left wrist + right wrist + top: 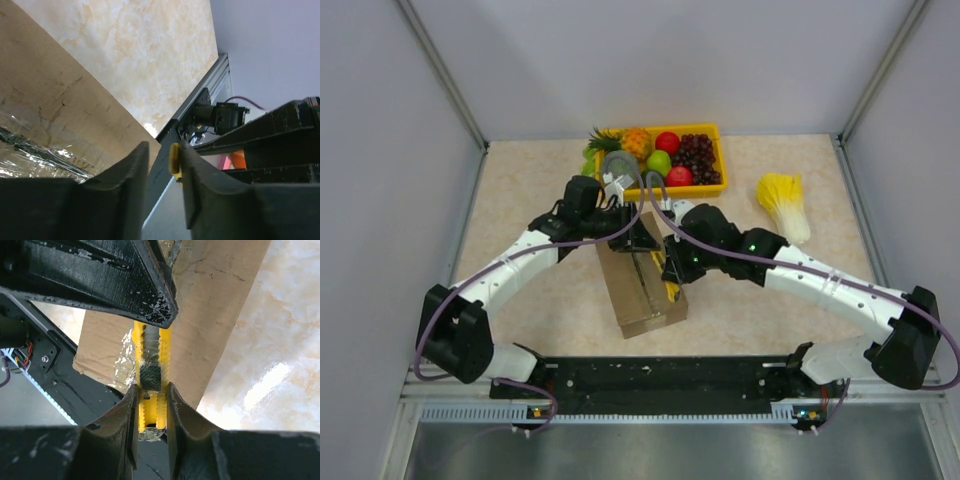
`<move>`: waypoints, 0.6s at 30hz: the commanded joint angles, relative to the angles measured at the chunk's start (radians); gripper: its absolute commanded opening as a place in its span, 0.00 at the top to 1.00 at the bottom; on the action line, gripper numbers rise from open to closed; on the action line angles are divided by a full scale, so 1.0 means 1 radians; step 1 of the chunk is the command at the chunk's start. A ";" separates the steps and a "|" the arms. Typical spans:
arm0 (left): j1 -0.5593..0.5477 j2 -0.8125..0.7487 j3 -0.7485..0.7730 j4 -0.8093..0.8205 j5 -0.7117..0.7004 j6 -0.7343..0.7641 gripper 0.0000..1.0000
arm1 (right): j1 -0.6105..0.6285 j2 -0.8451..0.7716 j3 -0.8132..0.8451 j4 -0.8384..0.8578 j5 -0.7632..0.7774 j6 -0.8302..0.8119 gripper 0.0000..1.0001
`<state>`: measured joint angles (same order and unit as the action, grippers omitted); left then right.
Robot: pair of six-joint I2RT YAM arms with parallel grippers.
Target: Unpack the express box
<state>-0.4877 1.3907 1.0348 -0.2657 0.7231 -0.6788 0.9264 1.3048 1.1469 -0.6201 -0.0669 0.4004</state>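
The box (642,290) lies on the table (540,180), in front of my two bases. Behind it sits the tray (718,130) with fruit (668,142) in it. The cabbage (784,203) lies right of the tray. The cutter (150,365) in my right gripper (150,395) is in the air above the box, and my left gripper (162,150) is just left of it.

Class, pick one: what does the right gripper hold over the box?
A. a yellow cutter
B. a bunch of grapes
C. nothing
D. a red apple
A: the right gripper is shut on a yellow cutter that is held above the taped top of the box.
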 commanded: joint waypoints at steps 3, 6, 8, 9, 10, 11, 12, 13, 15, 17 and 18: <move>-0.008 0.018 0.077 -0.033 0.042 0.041 0.87 | 0.012 -0.002 0.066 0.042 0.027 -0.006 1.00; -0.008 0.019 0.093 -0.047 0.033 0.056 1.00 | 0.012 -0.004 0.074 0.043 0.024 0.002 1.00; -0.008 0.018 0.106 -0.049 0.038 0.053 1.00 | 0.012 -0.009 0.077 0.046 0.024 0.012 1.00; -0.008 0.016 0.111 -0.047 0.035 0.053 1.00 | 0.011 -0.019 0.077 0.052 0.027 0.018 0.95; -0.006 0.013 0.122 -0.047 0.033 0.051 1.00 | 0.012 -0.025 0.076 0.056 0.035 0.040 0.84; -0.006 0.008 0.129 -0.047 0.030 0.053 1.00 | 0.012 -0.033 0.067 0.063 0.056 0.055 0.63; -0.006 0.005 0.137 -0.050 0.027 0.058 1.00 | 0.012 -0.045 0.060 0.088 0.061 0.064 0.52; -0.003 -0.001 0.155 -0.055 0.022 0.062 1.00 | 0.011 -0.073 0.053 0.103 0.064 0.084 0.42; 0.003 -0.007 0.175 -0.066 0.012 0.071 1.00 | 0.011 -0.111 0.021 0.160 0.113 0.104 0.23; 0.015 -0.027 0.206 -0.069 -0.002 0.068 1.00 | 0.012 -0.165 -0.001 0.195 0.157 0.121 0.16; 0.018 -0.036 0.214 -0.064 -0.010 0.062 1.00 | 0.011 -0.180 -0.007 0.207 0.171 0.127 0.15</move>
<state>-0.4866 1.4071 1.1732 -0.3489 0.7372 -0.6331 0.9276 1.2438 1.1507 -0.5503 0.0090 0.4770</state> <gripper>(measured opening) 0.044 0.809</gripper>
